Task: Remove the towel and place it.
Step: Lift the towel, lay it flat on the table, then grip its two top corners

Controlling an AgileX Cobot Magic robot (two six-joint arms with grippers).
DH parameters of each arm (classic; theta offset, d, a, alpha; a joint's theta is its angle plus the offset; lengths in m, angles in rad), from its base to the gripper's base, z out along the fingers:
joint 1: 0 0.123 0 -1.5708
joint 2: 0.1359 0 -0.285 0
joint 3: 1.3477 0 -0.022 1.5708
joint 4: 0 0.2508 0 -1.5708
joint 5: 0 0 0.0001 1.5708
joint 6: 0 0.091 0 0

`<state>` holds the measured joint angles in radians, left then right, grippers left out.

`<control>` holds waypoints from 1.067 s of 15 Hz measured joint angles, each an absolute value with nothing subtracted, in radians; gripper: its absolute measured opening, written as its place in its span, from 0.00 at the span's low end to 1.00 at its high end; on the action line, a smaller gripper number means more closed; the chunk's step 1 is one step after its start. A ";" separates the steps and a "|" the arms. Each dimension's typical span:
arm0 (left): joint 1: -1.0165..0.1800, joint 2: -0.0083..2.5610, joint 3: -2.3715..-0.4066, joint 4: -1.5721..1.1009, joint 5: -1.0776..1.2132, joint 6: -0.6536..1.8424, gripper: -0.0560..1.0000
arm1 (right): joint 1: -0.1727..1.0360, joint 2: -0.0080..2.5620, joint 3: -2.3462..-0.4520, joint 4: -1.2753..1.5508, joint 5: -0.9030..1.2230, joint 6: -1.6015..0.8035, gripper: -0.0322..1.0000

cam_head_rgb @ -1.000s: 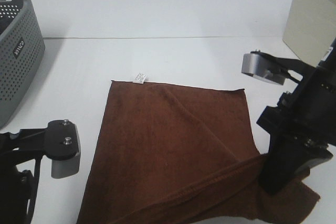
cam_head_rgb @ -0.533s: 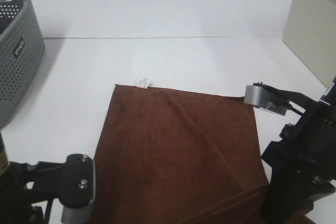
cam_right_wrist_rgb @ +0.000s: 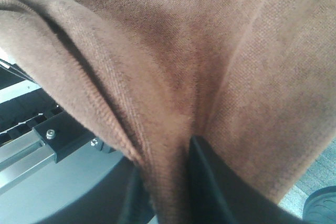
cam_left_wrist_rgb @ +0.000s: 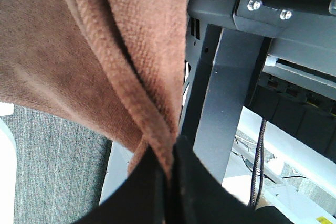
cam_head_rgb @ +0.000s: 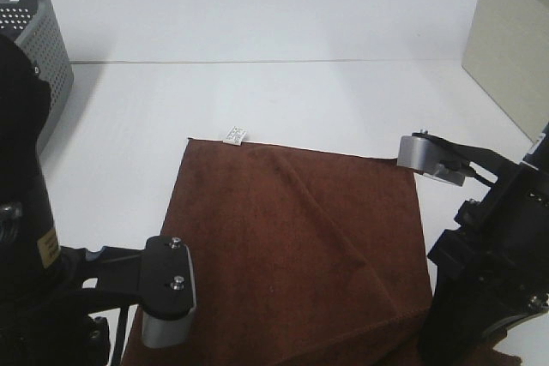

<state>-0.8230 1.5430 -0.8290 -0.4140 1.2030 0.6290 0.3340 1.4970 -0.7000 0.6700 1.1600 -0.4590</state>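
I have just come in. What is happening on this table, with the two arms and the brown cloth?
A two-armed robot is handling the brown towel, which lies mostly flat on the white table, its white tag at a far corner. The left gripper is shut on the towel's near edge. The right gripper has a fold of the towel between its fingers, but how firmly it grips cannot be told. The grey basket stands at the far left.

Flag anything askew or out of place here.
The dark brown terry towel is not lying flat on the white table. A diagonal ridge crosses it, and its near edge is bunched and pinched in the left gripper.
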 joint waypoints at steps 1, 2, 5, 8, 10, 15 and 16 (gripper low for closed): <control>-0.823 1.545 -0.832 -0.418 1.203 0.629 0.05 | 0.334 1.497 -0.700 0.670 1.171 -0.459 0.34; -0.823 1.556 -0.832 -0.427 1.206 0.629 0.05 | 0.334 1.497 -0.700 0.670 1.187 -0.459 0.37; -0.823 1.590 -0.840 -0.456 1.208 0.621 0.06 | 0.334 1.496 -0.700 0.670 1.207 -0.430 0.59; -0.823 1.589 -0.844 -0.469 1.142 0.511 0.41 | 0.334 1.496 -0.700 0.668 1.191 -0.404 0.76; -0.823 1.589 -0.844 -0.474 1.121 0.469 0.72 | 0.334 1.496 -0.700 0.668 1.166 -0.385 0.78; -0.823 1.589 -0.950 -0.440 1.122 0.468 0.84 | 0.331 1.496 -0.700 0.586 1.029 -0.325 0.79; -0.822 1.589 -0.969 -0.428 1.122 0.467 0.84 | 0.323 1.496 -0.700 0.570 1.023 -0.313 0.79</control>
<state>-0.8220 1.5890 -0.9690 -0.4280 1.1220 0.4670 0.3230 1.4960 -0.7000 0.5700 1.0230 -0.3130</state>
